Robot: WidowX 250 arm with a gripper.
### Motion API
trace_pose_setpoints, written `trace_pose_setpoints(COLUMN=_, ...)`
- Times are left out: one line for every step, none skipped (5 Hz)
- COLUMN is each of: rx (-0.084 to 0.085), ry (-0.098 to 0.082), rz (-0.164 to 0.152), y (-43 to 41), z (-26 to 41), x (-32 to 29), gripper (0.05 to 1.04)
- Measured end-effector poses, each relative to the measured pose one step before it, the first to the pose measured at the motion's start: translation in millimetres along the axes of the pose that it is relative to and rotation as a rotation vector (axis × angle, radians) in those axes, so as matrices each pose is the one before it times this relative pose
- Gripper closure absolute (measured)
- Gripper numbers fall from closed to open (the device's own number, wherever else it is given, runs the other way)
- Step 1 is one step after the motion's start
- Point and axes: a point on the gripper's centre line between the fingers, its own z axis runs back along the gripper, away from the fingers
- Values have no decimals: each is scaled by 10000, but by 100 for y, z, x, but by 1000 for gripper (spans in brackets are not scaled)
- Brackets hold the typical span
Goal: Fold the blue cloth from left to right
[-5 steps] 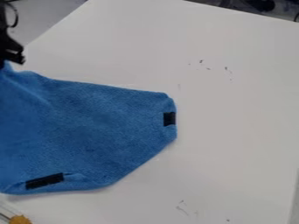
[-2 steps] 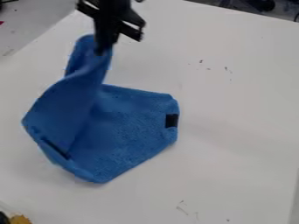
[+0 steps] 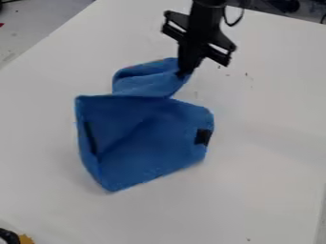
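- Cloth (image 3: 143, 147), blue and rumpled, lies on the white table (image 3: 267, 190); every place below is told from it.
- At the cloth's upper end, my end effector (image 3: 184, 73) is closed on a gathered bit of the fabric, pinching it between the fingertips.
- From my grip, a looped fold of the cloth runs leftward in the camera view, narrowing where it meets the broader lower part.
- On the cloth's right edge sits a black patch (image 3: 203, 137); along its left side runs a dark strip (image 3: 90, 137).
- Well below and left of the cloth, at the view's corner, is a yellow-orange piece (image 3: 25, 239) beside a black object (image 3: 9, 236).
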Motion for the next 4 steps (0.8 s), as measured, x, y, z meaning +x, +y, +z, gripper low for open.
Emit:
trace_pose_setpoints(rx=-330, ry=-243, rz=-232, y=-2572, z=-647, x=1855, gripper=1022)
trace_pose_setpoints(rx=-425, ry=-271, rz=107, y=-1348, z=-632, x=532, gripper=1003)
trace_pose_setpoints(rx=-116, ry=124, rz=134, y=-269, z=-672, x=-629, gripper=848)
trace_pose_setpoints(rx=-27, ry=182, rz=104, y=-196, z=-967, x=-961, gripper=584)
